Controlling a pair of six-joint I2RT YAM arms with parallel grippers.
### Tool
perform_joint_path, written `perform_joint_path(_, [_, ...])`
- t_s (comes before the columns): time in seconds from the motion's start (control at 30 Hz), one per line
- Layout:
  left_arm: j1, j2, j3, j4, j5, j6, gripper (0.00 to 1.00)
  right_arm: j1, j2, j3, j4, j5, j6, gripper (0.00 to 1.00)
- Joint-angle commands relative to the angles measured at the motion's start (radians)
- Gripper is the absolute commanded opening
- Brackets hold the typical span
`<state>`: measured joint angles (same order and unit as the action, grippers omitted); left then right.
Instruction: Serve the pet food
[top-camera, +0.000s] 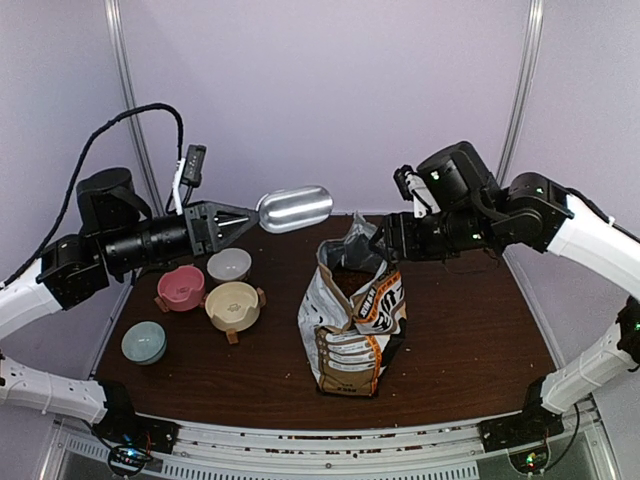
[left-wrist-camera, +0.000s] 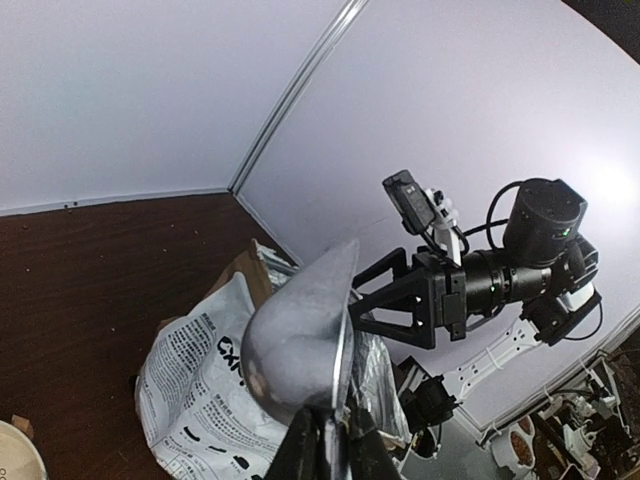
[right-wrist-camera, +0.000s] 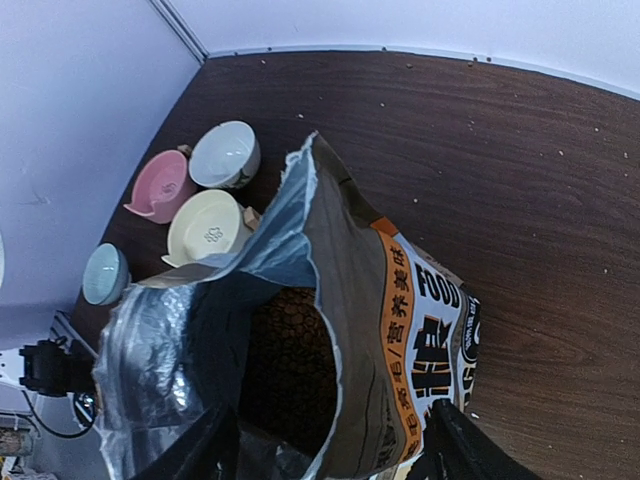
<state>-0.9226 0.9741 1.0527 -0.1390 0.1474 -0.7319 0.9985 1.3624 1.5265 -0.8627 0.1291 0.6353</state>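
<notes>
At the left of the desk (top-camera: 470, 330) four bowls (top-camera: 233, 304) stand close together, and I see no food in them. Above them the left claw (top-camera: 238, 222) is closed tight on the handle of the scoop (top-camera: 295, 208). The scoop lies about level in the air, with its long axis pointing right, toward the bag (top-camera: 352, 320). The pet food (right-wrist-camera: 290, 360) is inside this bag, a dark mass low under the torn mouth, so it lies to the right of the scoop and below it. The left arm is the one that must reach it, I think by tipping the scoop down into the opening. The right claw (right-wrist-camera: 330, 415) stands wide at the bag's top, one finger on each side of the foil wall. If the fingers touch the foil I cannot tell, because the picture edge cuts them off. Whether the scoop carries any food is hidden; only its outer side shows.
</notes>
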Motion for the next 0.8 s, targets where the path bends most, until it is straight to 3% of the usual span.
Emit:
perform_joint_path(0.0, [0.007, -0.036, 0.020, -0.080, -0.038, 0.103, 0.00, 0.009, 0.068, 0.066, -0.130, 0.088, 0.025, 0.61])
perform_joint_path(0.13, [0.007, -0.055, 0.024, -0.121, -0.047, 0.116, 0.00, 0.011, 0.108, 0.098, -0.195, 0.151, 0.065, 0.28])
perform_joint_path(0.27, [0.006, -0.057, 0.029, -0.128, -0.021, 0.098, 0.00, 0.005, 0.094, 0.110, -0.238, 0.226, 0.078, 0.00])
perform_joint_path(0.77, [0.007, 0.013, 0.089, -0.076, 0.101, 0.077, 0.00, -0.254, -0.003, 0.371, -0.395, 0.312, -0.095, 0.00])
